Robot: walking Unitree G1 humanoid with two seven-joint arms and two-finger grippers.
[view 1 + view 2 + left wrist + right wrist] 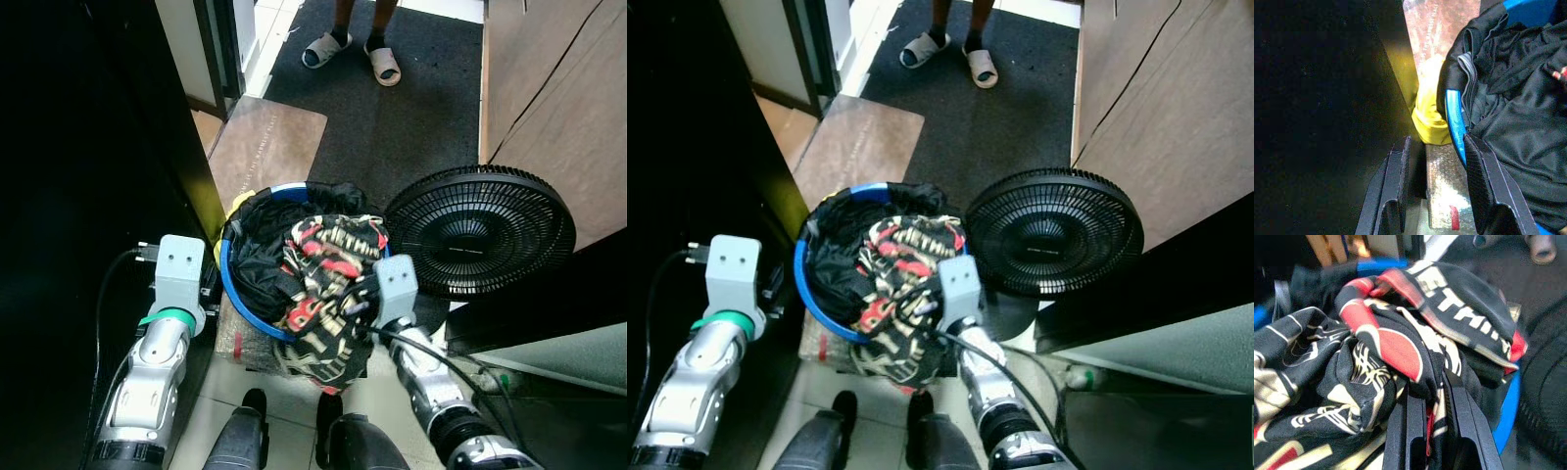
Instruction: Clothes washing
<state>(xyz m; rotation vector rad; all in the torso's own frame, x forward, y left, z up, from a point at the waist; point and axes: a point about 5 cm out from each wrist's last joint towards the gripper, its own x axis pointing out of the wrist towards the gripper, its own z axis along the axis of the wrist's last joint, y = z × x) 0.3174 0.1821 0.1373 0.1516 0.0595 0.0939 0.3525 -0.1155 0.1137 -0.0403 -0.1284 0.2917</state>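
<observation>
lettering "ethi" on patterned garment (pixel 1449 303)

We see soft, creased cloth heaped in the basket (pixel 227 269): a matt black garment (pixel 257 257) and a printed shirt (pixel 328 284) in red, cream and black. The basket rim looks like smooth, glossy blue plastic. The fan (pixel 480 233) has a black grille of thin plastic-looking ribs. The doormat (pixel 266 145) looks rough and brown, the carpet (pixel 411 108) dark and matt, the floor tiles (pixel 225 401) pale and smooth.
</observation>
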